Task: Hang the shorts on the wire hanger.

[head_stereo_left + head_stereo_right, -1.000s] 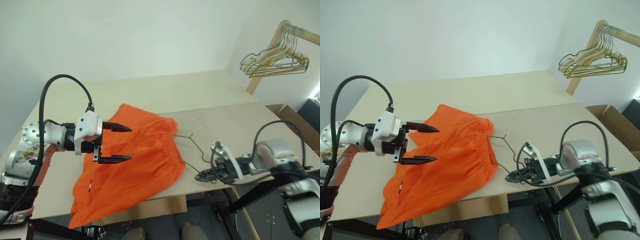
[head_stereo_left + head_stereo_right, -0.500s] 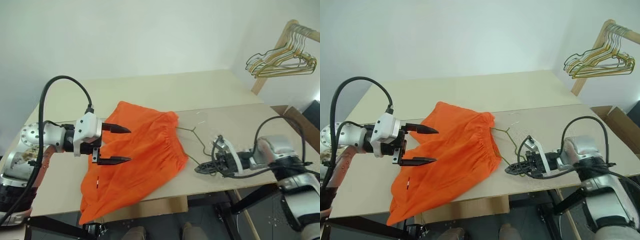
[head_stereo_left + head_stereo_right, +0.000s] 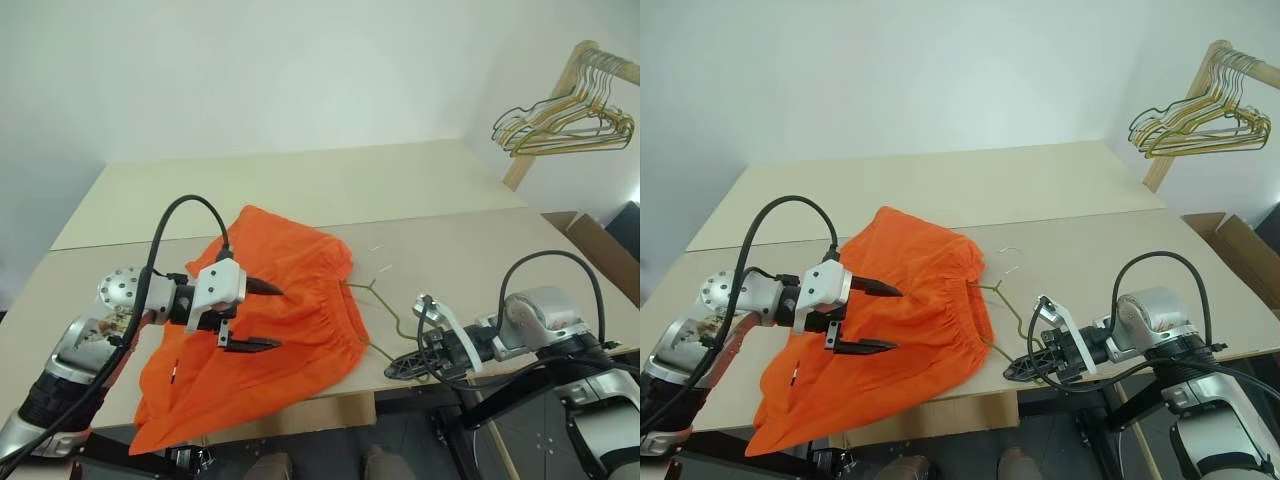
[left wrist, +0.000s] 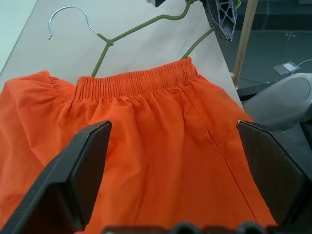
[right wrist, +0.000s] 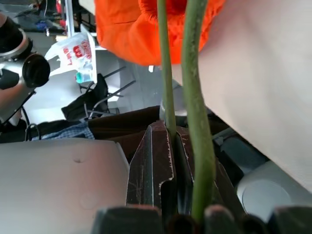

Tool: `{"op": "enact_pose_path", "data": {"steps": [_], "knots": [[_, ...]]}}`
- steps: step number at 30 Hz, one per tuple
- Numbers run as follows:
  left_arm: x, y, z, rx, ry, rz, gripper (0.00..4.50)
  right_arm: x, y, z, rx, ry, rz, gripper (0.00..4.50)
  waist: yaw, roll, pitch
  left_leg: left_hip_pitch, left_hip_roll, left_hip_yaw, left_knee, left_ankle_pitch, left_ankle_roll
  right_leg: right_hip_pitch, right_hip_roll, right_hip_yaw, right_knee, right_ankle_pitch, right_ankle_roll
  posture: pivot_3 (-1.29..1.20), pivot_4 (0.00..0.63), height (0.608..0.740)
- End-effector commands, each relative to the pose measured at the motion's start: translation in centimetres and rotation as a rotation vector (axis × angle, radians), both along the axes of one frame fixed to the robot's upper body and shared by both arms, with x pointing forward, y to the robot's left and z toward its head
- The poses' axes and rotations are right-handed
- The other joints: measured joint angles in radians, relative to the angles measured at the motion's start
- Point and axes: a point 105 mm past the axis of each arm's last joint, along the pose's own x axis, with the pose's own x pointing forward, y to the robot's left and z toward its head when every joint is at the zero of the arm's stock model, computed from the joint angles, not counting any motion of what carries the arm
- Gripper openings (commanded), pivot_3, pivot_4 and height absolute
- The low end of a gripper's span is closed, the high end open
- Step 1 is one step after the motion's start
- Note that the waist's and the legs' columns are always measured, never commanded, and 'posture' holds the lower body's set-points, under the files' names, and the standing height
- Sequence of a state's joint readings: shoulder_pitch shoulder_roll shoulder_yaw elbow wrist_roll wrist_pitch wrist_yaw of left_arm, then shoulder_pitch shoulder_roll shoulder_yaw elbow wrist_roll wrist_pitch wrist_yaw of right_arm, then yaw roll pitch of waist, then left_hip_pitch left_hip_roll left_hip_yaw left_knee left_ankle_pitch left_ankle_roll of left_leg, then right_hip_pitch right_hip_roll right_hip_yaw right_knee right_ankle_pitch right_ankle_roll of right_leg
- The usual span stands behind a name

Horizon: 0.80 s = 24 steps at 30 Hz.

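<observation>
The bright orange shorts [image 3: 300, 285] lie spread on the table, one leg hanging over the front edge. Low over their middle, my left gripper [image 3: 278, 317] stands open with nothing between its fingers [image 4: 83, 170]. The gathered waistband [image 4: 136, 83] lies just past them. The olive-grey wire hanger [image 3: 1005, 298] lies beside the waistband, hook [image 4: 66, 14] toward the back. One of its arms runs in at the waistband, inside or under I cannot tell. My right gripper [image 3: 392, 372] is at the table's front edge, shut on the hanger's wire [image 5: 195, 97].
A wooden rack [image 3: 540, 125] at the back right carries a bunch of gold and dark hangers [image 3: 565, 115]. A cardboard box [image 3: 590, 235] stands on the floor to the right. The table's far half [image 3: 300, 185] is bare.
My left gripper has sunk lower over the shorts, still open. My right gripper has drawn the hanger back a little toward the front edge. The camera has shifted.
</observation>
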State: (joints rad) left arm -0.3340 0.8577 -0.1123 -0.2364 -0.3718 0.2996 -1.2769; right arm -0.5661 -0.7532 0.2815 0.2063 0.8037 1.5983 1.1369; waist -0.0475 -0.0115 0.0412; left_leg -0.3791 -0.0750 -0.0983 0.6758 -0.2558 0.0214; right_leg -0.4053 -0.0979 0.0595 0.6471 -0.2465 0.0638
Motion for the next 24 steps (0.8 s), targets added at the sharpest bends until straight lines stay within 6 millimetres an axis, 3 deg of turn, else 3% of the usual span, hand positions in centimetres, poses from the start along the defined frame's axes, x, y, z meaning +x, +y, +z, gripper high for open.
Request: {"op": "enact_pose_path", "data": {"steps": [1, 6, 9, 12, 15, 17, 24], "knots": [[0.4, 0.5, 0.9, 0.019, -0.057, 0.0, 4.49, 1.4, -0.7, 0.0, -0.009, -0.016, -0.109, 0.0, -0.001, 0.0, 0.0, 0.0, 0.0, 0.0, 0.0, 0.0, 0.0, 0.0, 0.0, 0.0, 0.0, 0.0, 0.0, -0.07, 0.003, 0.74], [0.4, 0.4, 1.1, 0.005, -0.061, -0.013, 4.49, 1.8, -0.5, -0.2, 0.015, -0.002, -0.15, 0.0, -0.002, 0.0, 0.0, 0.001, 0.0, 0.0, 0.0, 0.0, 0.0, 0.001, 0.001, 0.0, 0.0, 0.0, -0.001, -0.07, 0.0, 0.74], [0.2, 0.3, 1.4, -0.001, -0.066, -0.023, 4.49, 3.0, -1.1, -1.5, -0.04, 0.04, -0.242, 0.0, -0.003, 0.0, 0.0, 0.001, 0.001, 0.0, 0.0, 0.0, 0.0, 0.001, 0.001, 0.0, 0.0, 0.0, -0.001, -0.06, 0.0, 0.74], [0.3, 0.4, 1.6, -0.008, -0.075, -0.017, 4.49, 2.9, -0.7, -0.4, 0.003, 0.002, -0.214, 0.0, -0.005, 0.0, -0.001, 0.004, 0.001, 0.001, 0.0, 0.0, 0.0, 0.003, 0.001, 0.001, 0.0, 0.001, -0.001, -0.05, 0.0, 0.74], [0.2, 0.6, 1.9, -0.015, -0.078, -0.016, 4.49, 5.2, -1.6, 0.1, 0.031, 0.019, -0.35, 0.0, -0.01, 0.0, -0.001, 0.004, 0.001, 0.001, 0.0, 0.0, 0.0, 0.003, 0.002, 0.001, 0.0, 0.001, -0.001, -0.05, 0.0, 0.74], [0.2, 0.6, 1.9, -0.019, -0.081, -0.013, 4.49, 4.3, -0.8, 0.2, 0.034, 0.003, -0.281, 0.0, -0.013, 0.0, -0.001, 0.004, 0.001, 0.001, 0.0, 0.0, 0.0, 0.003, 0.002, 0.001, 0.0, 0.001, -0.001, -0.05, 0.0, 0.74], [0.2, 0.9, 2.0, -0.015, -0.087, -0.015, 4.49, 4.6, 1.3, 1.1, 0.07, -0.048, -0.181, 0.0, -0.027, 0.0, -0.001, 0.002, 0.002, 0.001, 0.0, 0.0, 0.0, 0.002, 0.003, 0.001, 0.0, 0.001, -0.001, -0.05, 0.0, 0.74]]}}
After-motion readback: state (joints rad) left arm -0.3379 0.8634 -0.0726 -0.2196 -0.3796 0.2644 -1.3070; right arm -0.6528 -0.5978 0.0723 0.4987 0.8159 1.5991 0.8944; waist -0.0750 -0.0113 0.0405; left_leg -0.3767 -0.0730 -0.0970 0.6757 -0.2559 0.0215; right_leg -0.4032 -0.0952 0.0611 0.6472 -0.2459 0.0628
